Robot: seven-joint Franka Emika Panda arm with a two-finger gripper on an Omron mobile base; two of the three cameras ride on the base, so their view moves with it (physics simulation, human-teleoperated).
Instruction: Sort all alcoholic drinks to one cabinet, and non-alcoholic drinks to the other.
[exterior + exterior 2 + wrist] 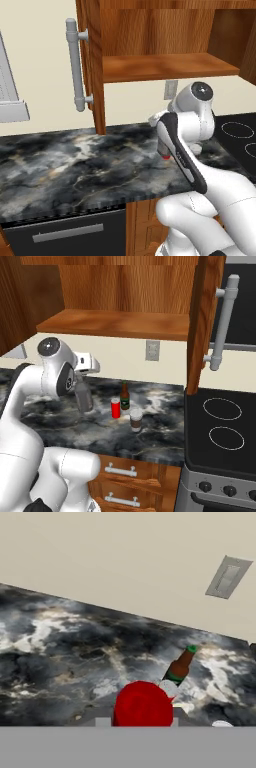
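My gripper point(81, 381) is shut on the top of the grey glass bottle point(84, 398), which leans slightly with its base low over the counter. In the hand view its red cap point(142, 704) sits right at the fingertips. To the right stand the small red can point(116, 407), the brown beer bottle with a green label point(125, 396) point(180, 667) and the short brown cup with a pale lid point(135, 420). The reddish-brown wall cabinet point(115, 323) point(165, 65) hangs open above, and its shelf is bare. Its door point(202, 321) carries a grey bar handle point(223, 331).
The dark marble counter point(75, 160) stretches left of the arm. A black cooktop point(225, 426) lies at the right. A wall outlet point(152, 350) sits behind the drinks. The open left door point(95, 65) and its handle point(75, 65) jut out over the counter.
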